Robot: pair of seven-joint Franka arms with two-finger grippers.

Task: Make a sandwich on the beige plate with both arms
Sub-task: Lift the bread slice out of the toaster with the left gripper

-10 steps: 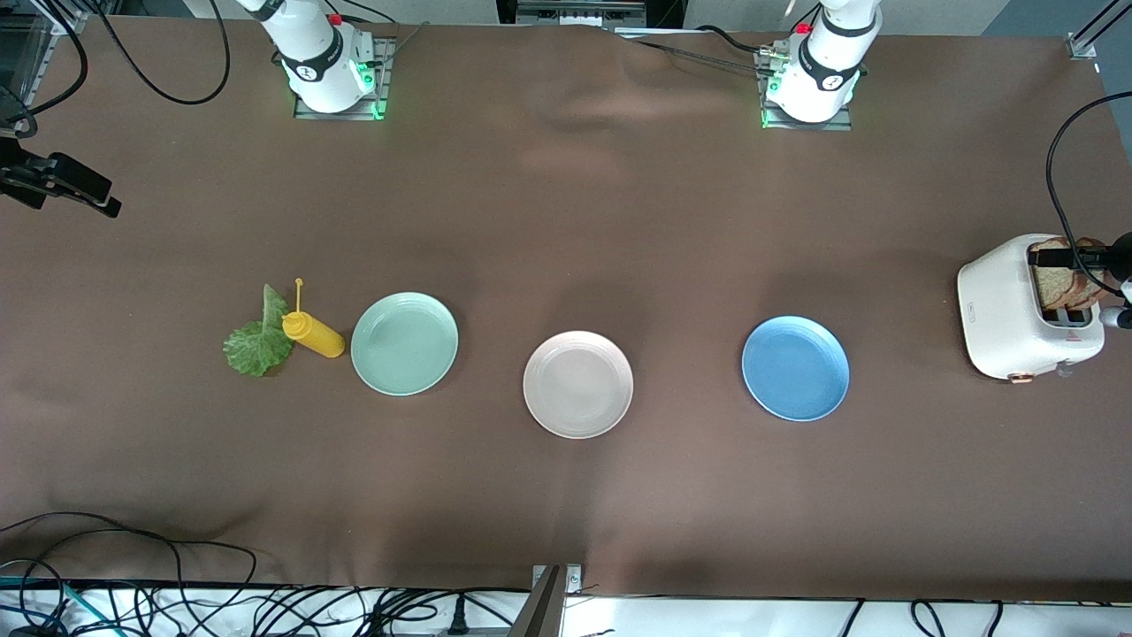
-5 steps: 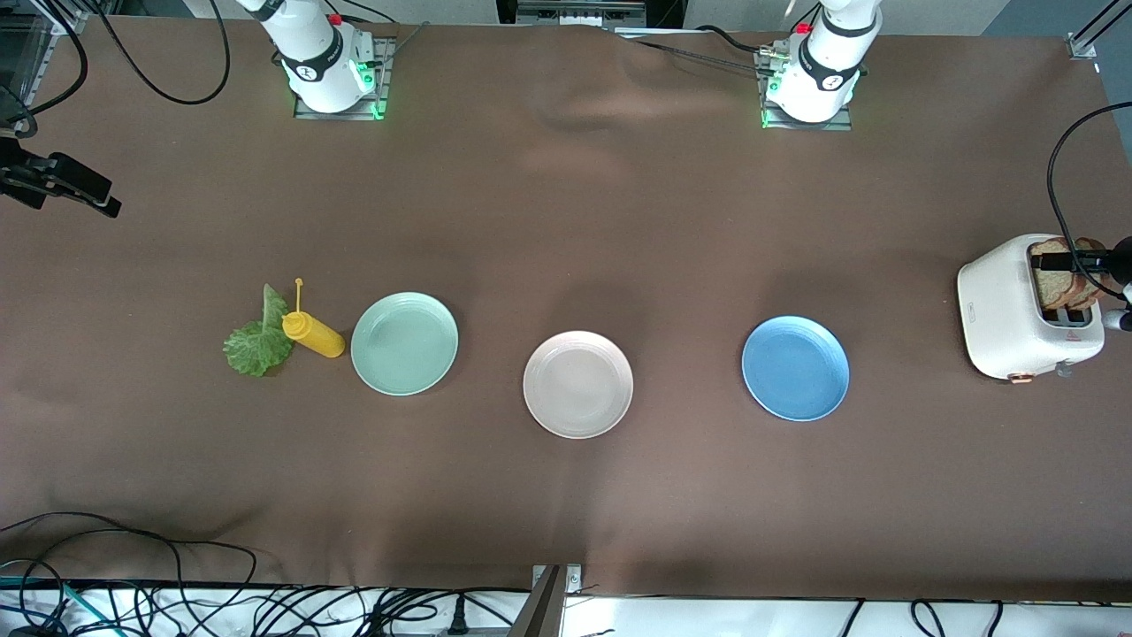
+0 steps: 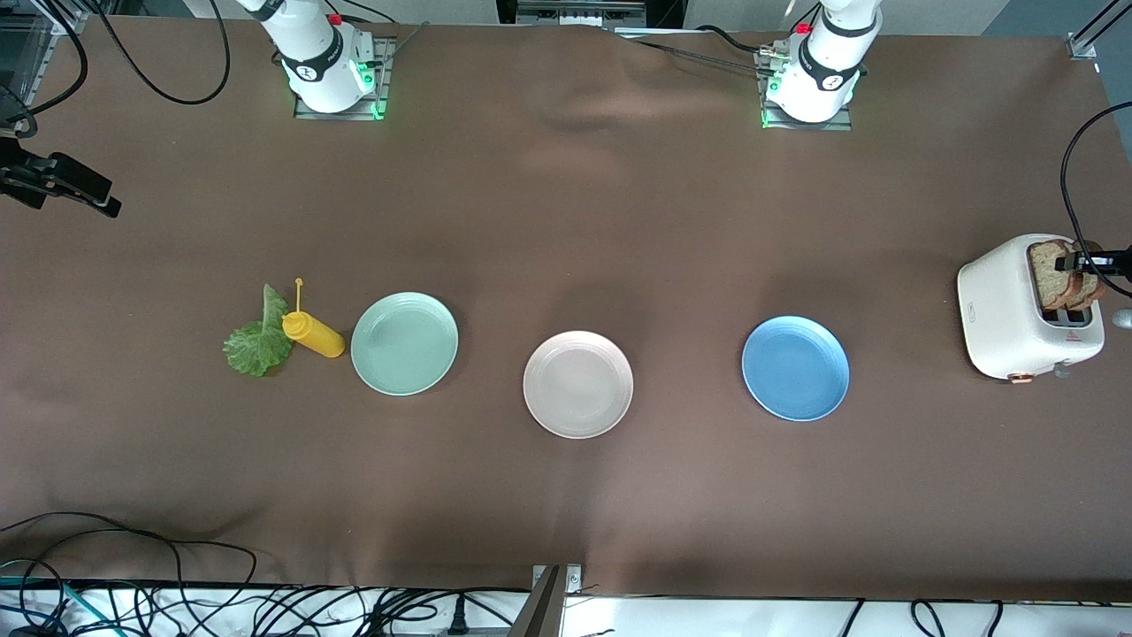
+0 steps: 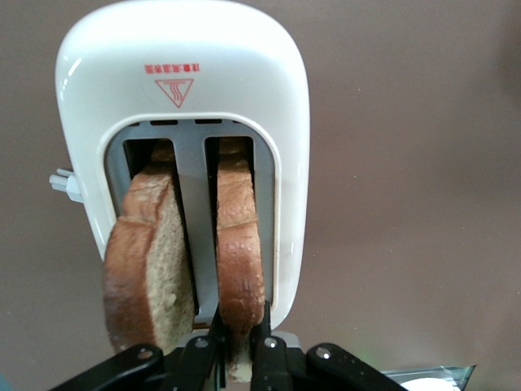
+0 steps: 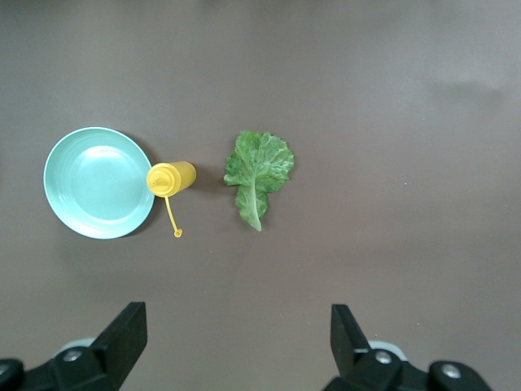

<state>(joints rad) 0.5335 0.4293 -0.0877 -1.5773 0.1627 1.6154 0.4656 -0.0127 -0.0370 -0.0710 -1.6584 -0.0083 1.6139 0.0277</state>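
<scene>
A white toaster (image 3: 1008,310) stands at the left arm's end of the table with two brown bread slices (image 3: 1057,276) upright in its slots. My left gripper (image 4: 238,336) is over the toaster, shut on the top edge of one slice (image 4: 240,244). The other slice (image 4: 151,257) leans free in the slot beside it. The beige plate (image 3: 577,384) lies bare at mid-table. A green lettuce leaf (image 5: 259,169) lies flat toward the right arm's end. High above the table by that leaf, my right gripper (image 5: 238,336) hangs open and holds nothing.
A mint-green plate (image 3: 405,342) lies between the beige plate and a yellow squeeze bottle (image 3: 312,334), which lies on its side against the lettuce (image 3: 256,343). A blue plate (image 3: 795,367) sits between the beige plate and the toaster. Cables run along the table's near edge.
My left gripper's fingers have closed from wide open onto the top of one bread slice in the toaster. The right gripper, plates, bottle and lettuce have not moved.
</scene>
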